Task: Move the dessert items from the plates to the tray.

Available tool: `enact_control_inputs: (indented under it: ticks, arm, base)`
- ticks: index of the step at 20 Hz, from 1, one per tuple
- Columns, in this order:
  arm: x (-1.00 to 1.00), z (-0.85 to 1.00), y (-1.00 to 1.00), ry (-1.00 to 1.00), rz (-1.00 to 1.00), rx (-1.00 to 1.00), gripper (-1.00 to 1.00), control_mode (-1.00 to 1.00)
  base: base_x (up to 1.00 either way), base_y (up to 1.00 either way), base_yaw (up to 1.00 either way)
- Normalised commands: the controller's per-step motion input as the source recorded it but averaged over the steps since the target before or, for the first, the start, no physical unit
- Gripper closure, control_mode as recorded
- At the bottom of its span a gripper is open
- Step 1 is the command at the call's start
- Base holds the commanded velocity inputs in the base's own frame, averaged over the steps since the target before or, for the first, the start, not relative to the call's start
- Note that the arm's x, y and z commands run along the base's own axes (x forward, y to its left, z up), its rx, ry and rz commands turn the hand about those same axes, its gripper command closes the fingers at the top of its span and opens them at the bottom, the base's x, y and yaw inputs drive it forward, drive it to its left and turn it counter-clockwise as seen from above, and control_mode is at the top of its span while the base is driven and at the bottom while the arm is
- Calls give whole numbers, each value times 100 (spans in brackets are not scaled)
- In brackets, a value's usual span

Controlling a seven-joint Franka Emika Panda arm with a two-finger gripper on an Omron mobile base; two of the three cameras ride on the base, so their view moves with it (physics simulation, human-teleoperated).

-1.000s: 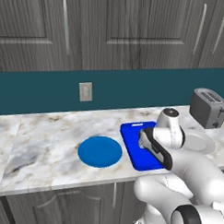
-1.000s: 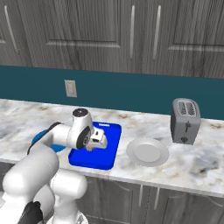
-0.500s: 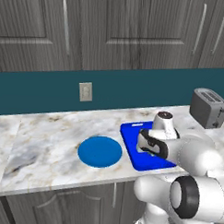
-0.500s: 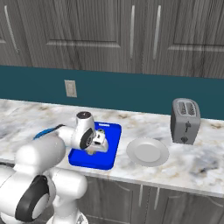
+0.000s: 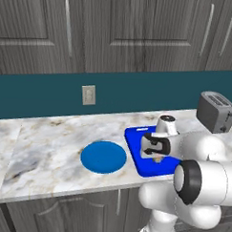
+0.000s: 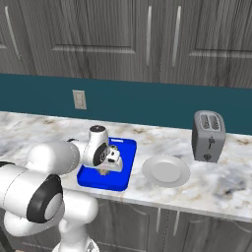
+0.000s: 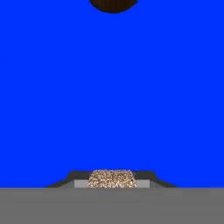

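The white arm is folded forward with its elbow low. Its end effector (image 5: 156,158) points straight down, the fingers closed on a small speckled dessert item (image 7: 112,178).

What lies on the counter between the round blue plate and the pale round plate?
The blue tray lies between the round blue plate and the pale plate. The gripper hangs over it. The left base view shows the blue plate; the right, the pale one.

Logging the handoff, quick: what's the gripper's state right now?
Gripper: shut on a speckled tan dessert piece, low over the blue tray.
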Motion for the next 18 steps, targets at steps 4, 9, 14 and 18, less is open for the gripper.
enact_control_inputs:
  ticks: [4,9,14,18]
  arm:
    - [0,1,0,0,0,0,-100,-100]
    - [-25,34,-1,0,0,0,-100,-100]
    - [-38,64,0,0,0,0,-100,-100]
    - [-38,70,0,0,1,0,-100,-100]
  base:
    - [0,0,0]
    - [0,0,0]
    - [0,0,0]
    - [0,0,0]
